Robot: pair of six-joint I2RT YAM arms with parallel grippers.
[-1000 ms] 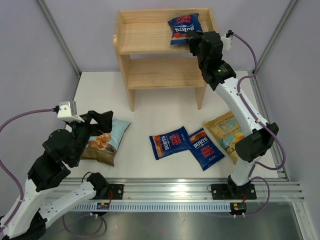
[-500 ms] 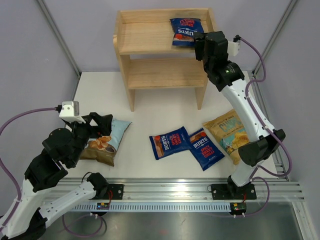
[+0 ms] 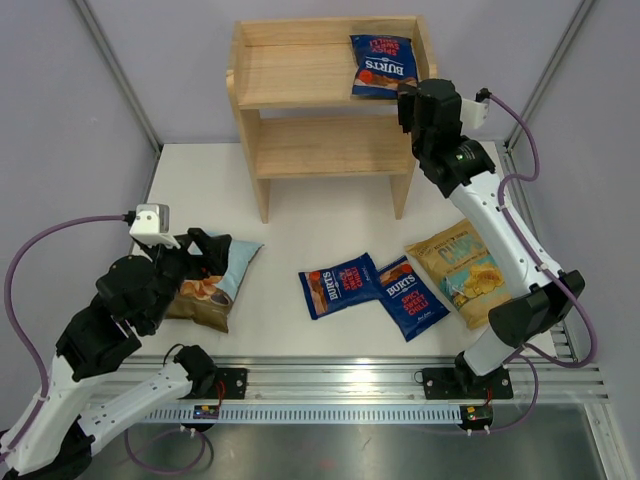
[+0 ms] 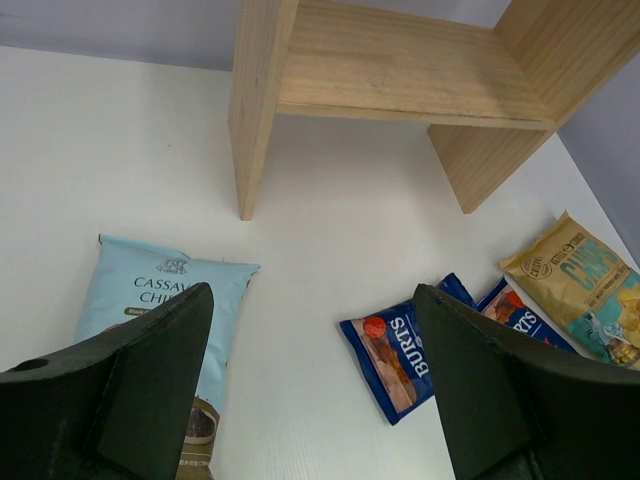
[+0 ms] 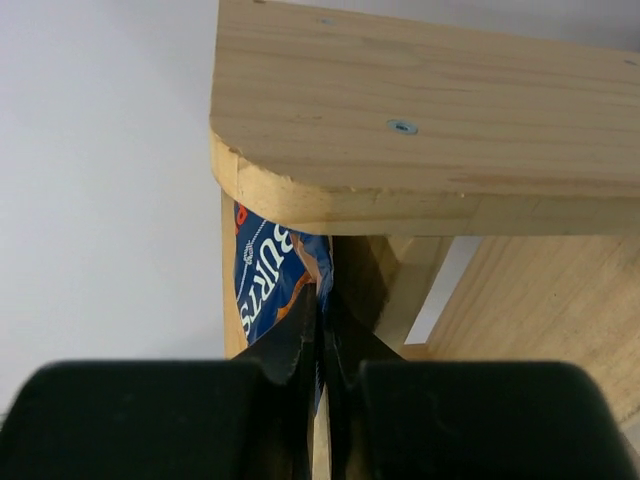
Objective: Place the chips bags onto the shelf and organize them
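Shelf (image 3: pixel 320 95) is noted at far side of worktop (image 3: pixel 300 215), upright, two tiers, side panels L and R. Top-tier Burts bag (image 3: pixel 384 65) is laid flat at R end of upper tier, close to R side panel, its lower edge at the front lip. Right tool (image 5: pixel 321 335) is clenched on that bag's near edge: in wrist view the fingers are pressed together w/ the blue bag edge pinched between them, just below the panel's rounded corner.

Left tool (image 4: pixel 310 400) is released, fingers spread wide, held high over front-L of worktop. Pale blue bag (image 4: pixel 165 300) is seen flat beneath its L finger; no contact.

Three more bags are laid flat on worktop, front-centre to front-R: left Burts bag (image 3: pixel 340 285) and right Burts bag (image 3: pixel 410 297) side by side, edges touching; tan bag (image 3: pixel 460 272) just R of them, partly covered in overhead view by the right arm's link
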